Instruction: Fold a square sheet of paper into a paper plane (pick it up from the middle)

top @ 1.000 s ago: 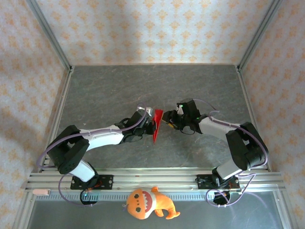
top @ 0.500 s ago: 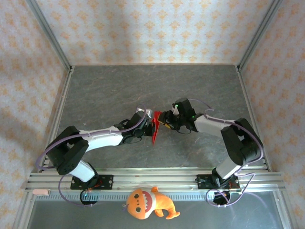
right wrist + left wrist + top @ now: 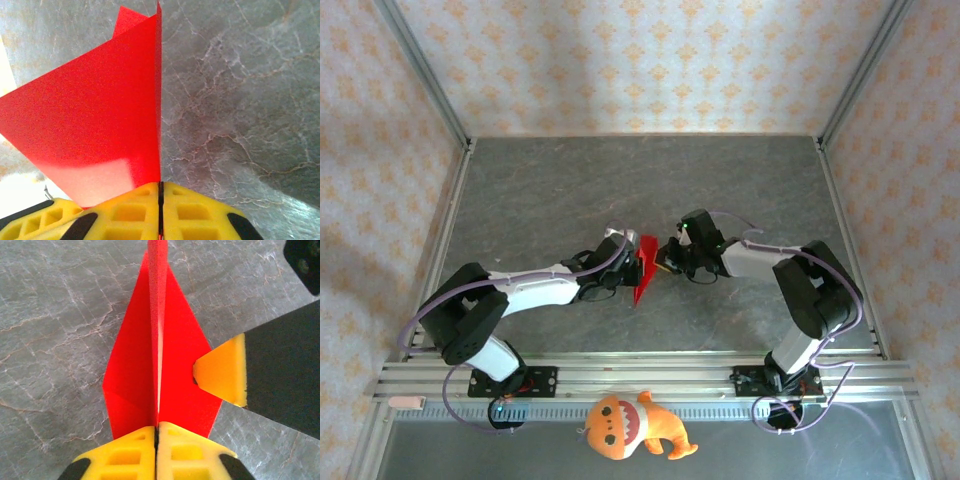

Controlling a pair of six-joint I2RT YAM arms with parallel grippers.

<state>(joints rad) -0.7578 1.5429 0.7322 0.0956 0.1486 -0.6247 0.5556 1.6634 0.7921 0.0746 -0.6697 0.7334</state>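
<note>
Although an orange plush toy (image 3: 625,428) lies nearest the viewer, below the arms' bases, the action is straight beyond it, about midway up the grey worktop (image 3: 570,190). There two claws meet tip to tip: the left claw (image 3: 630,264) beyond the toy and slightly to its left, the right claw (image 3: 665,257) beyond the toy and to its right. Between them stands the red paper (image 3: 642,270) — a creased, pointed shape held on edge, its long axis running away from the toy toward the far wall.

The left claw's yellow pads (image 3: 135,450) are pressed together on the paper's centre ridge. In the left wrist view the ridge runs straight up from the pads, with a wing spreading on each side. The right claw is clamped too, its pads (image 3: 125,212) shut on the wing on its own side.

Neither arm is nearer, since both already grip the paper, which lies directly ahead of each claw. The coming fold probably turns on that split — ridge pinned by the left, wing free to swing with the right about the long axis. A pull across the axis risks a tear or a slip.
</note>
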